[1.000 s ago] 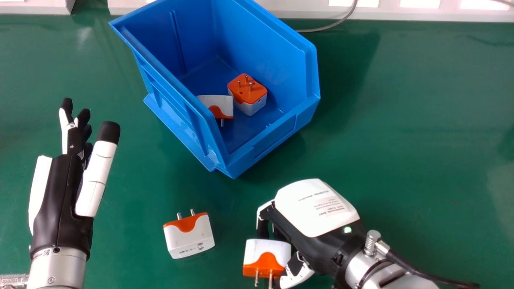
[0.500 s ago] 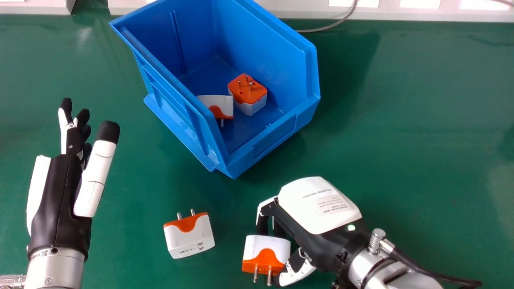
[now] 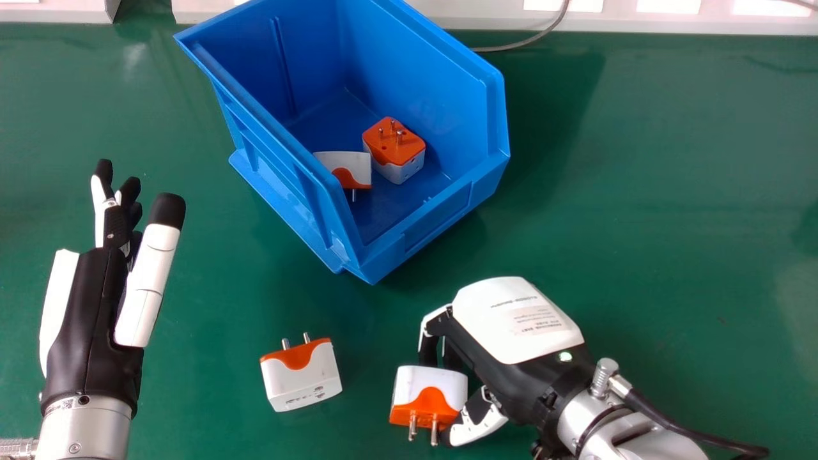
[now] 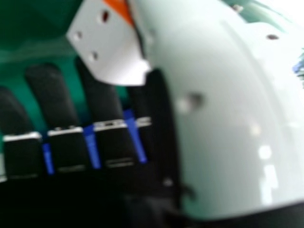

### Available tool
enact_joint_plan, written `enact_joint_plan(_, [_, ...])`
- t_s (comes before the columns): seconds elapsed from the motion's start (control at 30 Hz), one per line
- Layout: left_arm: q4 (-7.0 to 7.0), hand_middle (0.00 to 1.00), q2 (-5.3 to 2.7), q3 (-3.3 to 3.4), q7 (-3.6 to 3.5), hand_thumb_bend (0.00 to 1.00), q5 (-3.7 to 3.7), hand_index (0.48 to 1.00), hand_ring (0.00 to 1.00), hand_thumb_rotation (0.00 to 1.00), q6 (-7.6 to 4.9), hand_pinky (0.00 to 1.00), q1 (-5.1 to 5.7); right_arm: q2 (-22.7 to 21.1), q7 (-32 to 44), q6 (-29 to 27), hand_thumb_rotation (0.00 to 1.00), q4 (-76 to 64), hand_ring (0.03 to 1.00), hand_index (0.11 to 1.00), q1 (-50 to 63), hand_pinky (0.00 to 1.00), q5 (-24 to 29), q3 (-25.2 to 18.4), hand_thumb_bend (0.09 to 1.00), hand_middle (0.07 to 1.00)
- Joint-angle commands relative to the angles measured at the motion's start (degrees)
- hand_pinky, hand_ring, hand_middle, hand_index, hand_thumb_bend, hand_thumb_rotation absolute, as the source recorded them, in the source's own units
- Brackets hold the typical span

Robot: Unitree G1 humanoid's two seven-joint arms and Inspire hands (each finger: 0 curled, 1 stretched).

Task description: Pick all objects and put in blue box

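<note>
In the head view my right hand [image 3: 511, 332] is at the lower right, curled round a white and orange adapter [image 3: 429, 391] whose pins point toward the near edge. The right hand view shows that adapter [image 4: 111, 45] between the thumb and fingers of my right hand [image 4: 102, 102]. Another adapter [image 3: 301, 377] lies on the table left of it, pins pointing away. Two more, one orange-topped [image 3: 393, 144] and one mostly white [image 3: 348, 167], lie inside the blue box [image 3: 441, 220]. My left hand [image 3: 96, 313] is open at the left, holding nothing.
The green table [image 3: 671, 223] extends around the box on both sides. A grey cable [image 3: 521, 43] runs behind the box near a pale ledge [image 3: 671, 24] along the far edge. A black cable [image 3: 677, 434] trails from my right wrist.
My right hand has moved slightly away from the near edge and to the right, carrying the adapter with it. My left hand has barely moved. The other adapters and the box have stayed put.
</note>
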Motion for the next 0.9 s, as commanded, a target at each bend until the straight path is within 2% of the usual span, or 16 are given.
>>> enact_joint_plan(0.0, [-1.61,1.00,0.88,0.62,-0.21,0.84,-0.15,1.000,1.00,0.99,-0.51,1.00,-0.01,0.18,-0.04,0.99,0.00,-2.03,0.374,0.515,0.07,0.29,0.66,-1.39,0.514,0.462])
enact_joint_plan(0.13, [-1.32,1.00,0.99,0.85,-0.46,0.85,-0.57,1.000,1.00,0.99,-0.61,1.00,-0.15,0.82,1.09,2.59,0.00,-2.77,0.383,0.515,0.15,0.30,1.30,-2.04,0.513,0.464])
enact_joint_plan(0.27, [-1.09,1.00,1.01,0.94,-0.58,0.85,-0.70,1.000,1.00,0.99,-0.89,1.00,-0.16,0.51,1.32,3.13,0.00,-3.72,0.410,0.512,0.29,0.33,0.54,-2.05,0.512,0.468])
enact_joint_plan(0.57, [-1.50,1.00,1.10,0.73,-0.58,0.86,-0.73,1.000,1.00,0.99,0.05,1.00,-0.46,-3.26,-1.82,-1.09,0.00,-1.82,0.385,0.513,-2.30,0.32,-1.09,-1.74,0.510,0.463])
enact_joint_plan(0.87, [-1.14,1.00,1.08,0.78,-0.67,0.87,-1.23,1.000,1.00,0.99,0.31,1.00,-0.84,-3.83,-2.23,-2.05,0.00,-1.49,0.395,0.507,-2.60,0.33,-0.29,-1.88,0.512,0.470])
